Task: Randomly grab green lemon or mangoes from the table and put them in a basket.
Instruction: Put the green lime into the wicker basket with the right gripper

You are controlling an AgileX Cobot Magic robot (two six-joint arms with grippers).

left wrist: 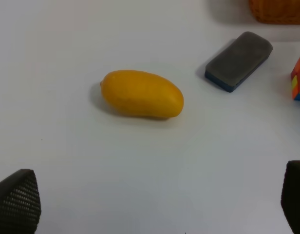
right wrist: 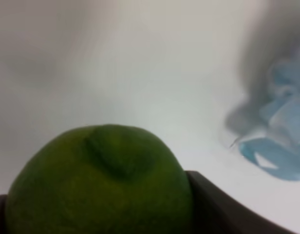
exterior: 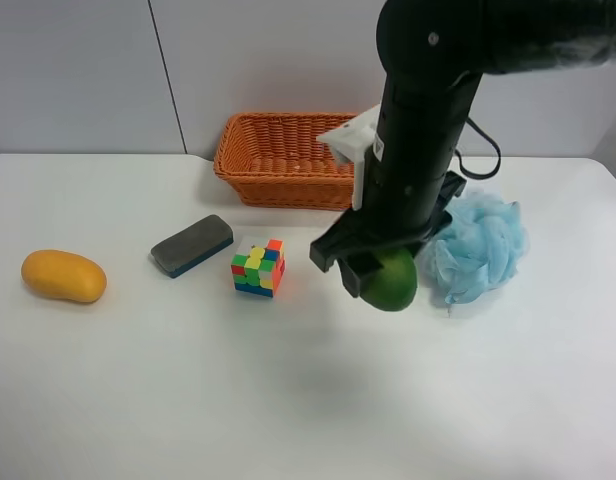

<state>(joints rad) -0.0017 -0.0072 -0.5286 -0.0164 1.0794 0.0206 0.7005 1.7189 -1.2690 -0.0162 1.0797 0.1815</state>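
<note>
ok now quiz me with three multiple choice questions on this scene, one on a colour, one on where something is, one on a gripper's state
1. What colour is the mesh puff beside the green lemon?
A. pink
B. light blue
C. white

2. Which thing lies closest to the mango?
A. the dark grey block
B. the mesh puff
C. the green lemon

3. What state is the right gripper in?
A. hanging open, holding nothing
B. shut on the mango
C. shut on the green lemon

Answers:
1 B: the puff shows pale blue in both the exterior high and right wrist views.
2 A: the block sits just beside the mango, while the puff and lemon are far across from it.
3 C: the right wrist view shows the lemon wedged in that gripper.
</note>
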